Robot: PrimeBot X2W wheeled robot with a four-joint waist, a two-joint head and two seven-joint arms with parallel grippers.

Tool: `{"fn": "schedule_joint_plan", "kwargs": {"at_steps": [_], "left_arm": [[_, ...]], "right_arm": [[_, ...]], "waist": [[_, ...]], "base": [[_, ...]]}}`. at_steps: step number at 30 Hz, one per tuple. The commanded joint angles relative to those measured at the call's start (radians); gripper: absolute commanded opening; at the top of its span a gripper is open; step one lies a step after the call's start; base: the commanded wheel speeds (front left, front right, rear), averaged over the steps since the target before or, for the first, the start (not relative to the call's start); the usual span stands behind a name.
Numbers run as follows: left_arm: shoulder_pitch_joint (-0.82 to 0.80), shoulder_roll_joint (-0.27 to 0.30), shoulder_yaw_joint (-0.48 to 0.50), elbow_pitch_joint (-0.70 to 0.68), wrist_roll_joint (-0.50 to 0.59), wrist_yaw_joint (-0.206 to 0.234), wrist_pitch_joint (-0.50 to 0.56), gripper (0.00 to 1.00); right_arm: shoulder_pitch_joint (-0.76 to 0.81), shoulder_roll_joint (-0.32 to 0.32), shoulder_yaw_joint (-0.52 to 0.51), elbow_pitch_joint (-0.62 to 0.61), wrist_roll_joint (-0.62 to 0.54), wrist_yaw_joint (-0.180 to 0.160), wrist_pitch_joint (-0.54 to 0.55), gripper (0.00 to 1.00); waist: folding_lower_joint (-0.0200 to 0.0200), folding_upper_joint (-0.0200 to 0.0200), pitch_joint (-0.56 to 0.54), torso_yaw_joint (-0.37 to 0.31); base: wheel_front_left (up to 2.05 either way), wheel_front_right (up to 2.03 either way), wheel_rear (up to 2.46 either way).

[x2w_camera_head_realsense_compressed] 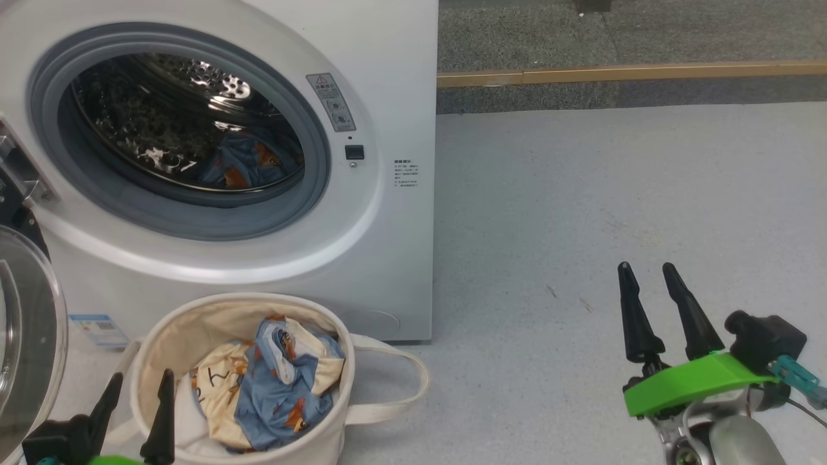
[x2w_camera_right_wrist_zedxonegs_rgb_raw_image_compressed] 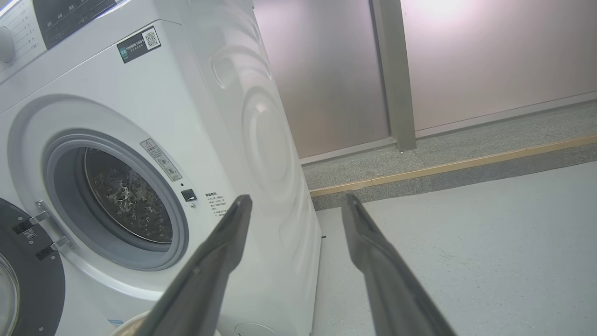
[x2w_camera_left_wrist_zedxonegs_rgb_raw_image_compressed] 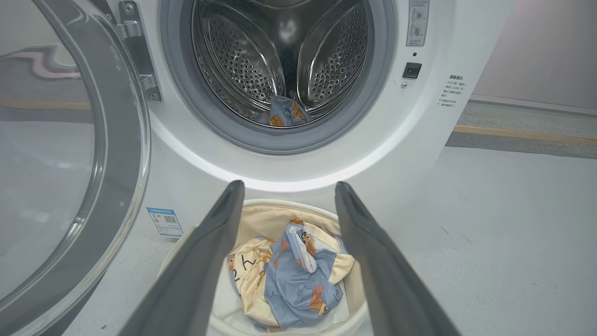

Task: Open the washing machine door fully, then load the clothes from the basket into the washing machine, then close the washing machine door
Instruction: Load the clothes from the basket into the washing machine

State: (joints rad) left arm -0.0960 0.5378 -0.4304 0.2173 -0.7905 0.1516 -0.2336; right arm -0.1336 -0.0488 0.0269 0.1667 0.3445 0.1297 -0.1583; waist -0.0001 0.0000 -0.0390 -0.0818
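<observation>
Left tool [x2w_camera_head_realsense_compressed: 143, 374] and right tool [x2w_camera_head_realsense_compressed: 646, 266] gape empty; soft canvas basket [x2w_camera_head_realsense_compressed: 336, 423] cradles crumpled blue clothes [x2w_camera_head_realsense_compressed: 278, 387] on speckled floor [x2w_camera_head_realsense_compressed: 581, 194].

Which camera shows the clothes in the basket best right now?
The left wrist view: the clothes lie centred, framed by the open left gripper, seen from above inside the basket. The head view shows them smaller, low in the frame. The right wrist view faces the washing machine, with a sliver of basket rim.
</observation>
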Motion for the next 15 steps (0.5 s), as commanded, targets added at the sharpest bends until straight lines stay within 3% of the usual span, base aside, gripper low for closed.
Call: {"fn": "schedule_joint_plan", "kwargs": {"at_steps": [1, 15], "left_arm": [[-0.032, 0.045, 0.04, -0.031, 0.008, 0.012, -0.003, 1.0], [-0.053, 0.072, 0.061, -0.075, 0.007, 0.031, 0.002, 1.0]], "right_arm": [[-0.012, -0.001, 0.019, -0.041, 0.0, 0.001, -0.001, 1.0], [-0.004, -0.001, 0.023, -0.044, -0.015, 0.001, 0.028, 1.0]], "waist": [[0.0001, 0.0, 0.001, 0.001], [0.0001, 0.0, 0.013, -0.006]], "base": [[0.0, 0.0, 0.0], [0.0, 0.0, 0.0]]}}
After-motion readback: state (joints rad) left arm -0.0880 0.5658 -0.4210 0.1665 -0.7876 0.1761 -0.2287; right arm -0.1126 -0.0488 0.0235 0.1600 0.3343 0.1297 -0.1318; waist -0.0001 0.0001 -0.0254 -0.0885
